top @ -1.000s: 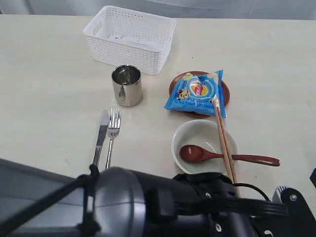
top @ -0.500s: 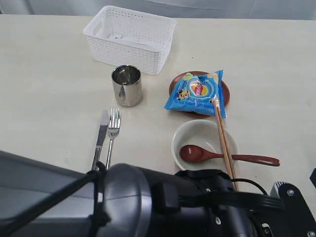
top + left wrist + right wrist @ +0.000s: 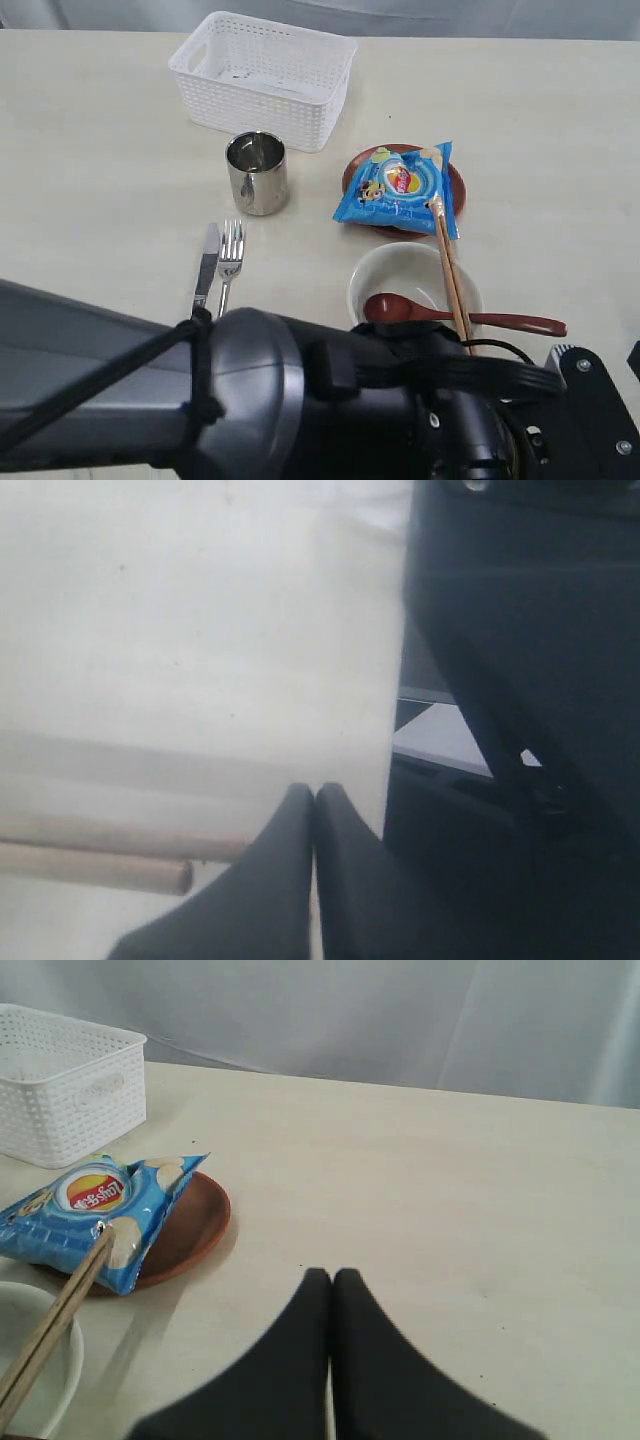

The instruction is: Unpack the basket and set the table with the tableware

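— Where's the basket (image 3: 262,75)?
— Upper left of centre on the surface (image 3: 100,150); cup (image 3: 257,173), knife (image 3: 206,265) and fork (image 3: 230,255) below it, bowl (image 3: 400,272) lower right.
— Holding anything?
— No. The left gripper (image 3: 314,795) and the right gripper (image 3: 332,1278) are both pinched closed, empty.

- A broad pale cream tabletop (image 3: 90,160) with faint wood grain filled nearly the whole exterior view.
- Behind the tabletop's far edge hung a pale grey-white backdrop (image 3: 400,1020), curtain-like, with soft vertical folds.
- Light fell soft and even across the tabletop, and shadows were faint.
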{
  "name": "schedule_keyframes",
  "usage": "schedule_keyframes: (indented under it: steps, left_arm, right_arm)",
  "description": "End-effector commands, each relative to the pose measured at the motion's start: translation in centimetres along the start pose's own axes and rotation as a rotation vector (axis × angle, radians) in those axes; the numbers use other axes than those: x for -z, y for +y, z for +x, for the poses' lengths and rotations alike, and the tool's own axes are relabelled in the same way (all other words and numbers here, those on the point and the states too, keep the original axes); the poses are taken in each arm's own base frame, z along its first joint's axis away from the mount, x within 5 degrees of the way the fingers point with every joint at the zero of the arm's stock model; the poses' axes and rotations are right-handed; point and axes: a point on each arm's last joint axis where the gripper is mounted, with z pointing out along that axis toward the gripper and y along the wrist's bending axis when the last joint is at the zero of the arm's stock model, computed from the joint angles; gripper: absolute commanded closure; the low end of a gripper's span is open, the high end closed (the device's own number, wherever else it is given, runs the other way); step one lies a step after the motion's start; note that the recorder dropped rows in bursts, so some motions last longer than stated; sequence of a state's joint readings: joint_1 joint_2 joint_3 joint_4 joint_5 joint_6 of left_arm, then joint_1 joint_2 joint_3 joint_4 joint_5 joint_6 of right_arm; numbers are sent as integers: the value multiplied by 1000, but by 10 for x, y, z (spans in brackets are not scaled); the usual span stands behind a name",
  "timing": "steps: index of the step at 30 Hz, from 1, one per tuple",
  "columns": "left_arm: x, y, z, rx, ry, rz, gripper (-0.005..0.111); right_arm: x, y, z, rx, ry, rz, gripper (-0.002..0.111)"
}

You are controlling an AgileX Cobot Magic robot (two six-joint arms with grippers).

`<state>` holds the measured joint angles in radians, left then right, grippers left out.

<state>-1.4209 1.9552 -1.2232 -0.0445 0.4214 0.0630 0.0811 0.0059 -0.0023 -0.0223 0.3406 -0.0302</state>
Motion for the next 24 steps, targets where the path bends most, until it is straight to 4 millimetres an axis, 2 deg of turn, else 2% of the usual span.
schedule_keyframes:
  steps: [1,16,19,24]
  left_arm:
    - [-1,5,3,16,15,-8,107]
    - [0,5,4,38,33,-9,107]
    - [8,5,6,42,63,-4,107]
    - [33,4,10,38,146,0,107]
  right_arm:
    - [0,0,0,3,-5,7,109]
    - [0,0,0,3,-5,7,109]
    - [0,0,0,3,-5,7,109]
    - [0,0,0,3,-5,7,109]
